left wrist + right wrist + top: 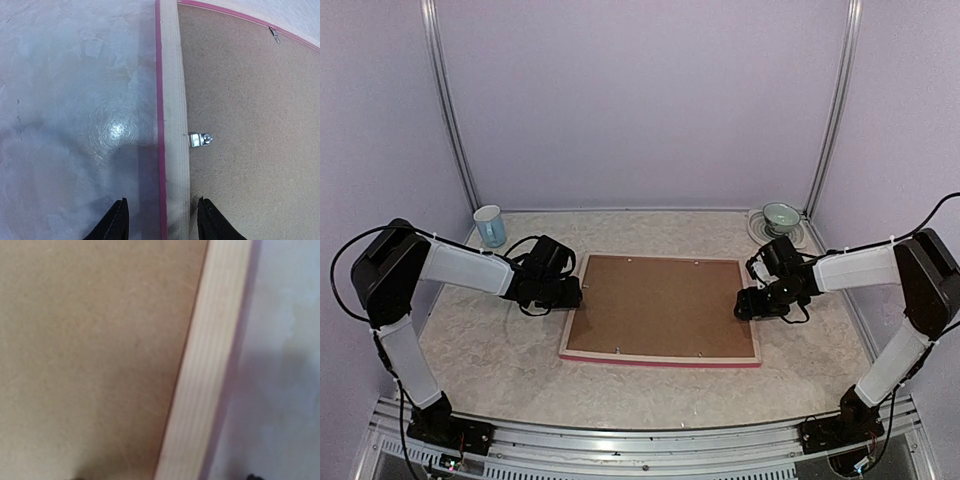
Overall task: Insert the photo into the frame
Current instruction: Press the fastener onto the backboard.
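Observation:
The frame [660,357] lies face down in the middle of the table, pale wood back up and pink edges showing. A brown backing board [660,305] fills it. The photo is out of view. My left gripper [570,293] is at the frame's left rail. In the left wrist view the left gripper [162,200] is open, its fingers straddling the rail [175,100] with gaps on both sides, near a metal tab [200,139]. My right gripper [745,303] is at the right rail. Close over that rail [210,365], the right gripper [162,478] is open, only its fingertips showing.
A light blue mug [490,225] stands at the back left corner. A green bowl on a saucer [780,215] sits at the back right. Pale walls with metal posts close in the table on three sides.

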You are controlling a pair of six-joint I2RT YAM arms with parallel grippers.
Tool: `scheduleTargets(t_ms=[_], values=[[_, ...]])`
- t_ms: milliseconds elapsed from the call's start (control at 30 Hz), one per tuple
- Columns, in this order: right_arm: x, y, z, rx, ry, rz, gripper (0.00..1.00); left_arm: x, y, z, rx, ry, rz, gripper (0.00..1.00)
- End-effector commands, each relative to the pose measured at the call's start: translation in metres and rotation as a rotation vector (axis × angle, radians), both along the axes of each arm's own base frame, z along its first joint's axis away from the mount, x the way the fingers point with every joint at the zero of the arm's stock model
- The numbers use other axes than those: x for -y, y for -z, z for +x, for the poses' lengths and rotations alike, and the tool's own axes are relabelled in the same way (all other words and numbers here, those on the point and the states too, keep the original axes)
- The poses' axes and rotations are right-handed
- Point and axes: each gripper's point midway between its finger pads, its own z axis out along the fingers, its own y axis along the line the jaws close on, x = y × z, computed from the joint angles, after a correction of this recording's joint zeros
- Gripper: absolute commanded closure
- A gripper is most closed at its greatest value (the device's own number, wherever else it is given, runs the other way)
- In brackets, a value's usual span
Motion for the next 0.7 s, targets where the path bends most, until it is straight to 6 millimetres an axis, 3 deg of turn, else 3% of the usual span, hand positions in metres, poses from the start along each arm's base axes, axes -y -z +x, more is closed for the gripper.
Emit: scheduleTargets(t_ms=[0,667], values=[[0.0095,0.0305,-0.0243,-0.102,-0.007,-0.060,0.29,0.0017,0.0032,0.0015,0.003,0.001,-0.002,0.53],[0.0153,0.0290,-0.0304,-0.099,0.019,-0.065,0.41,-0.0029,0.0074,0.0000,-0.003,-0.006,0.004,0.53]])
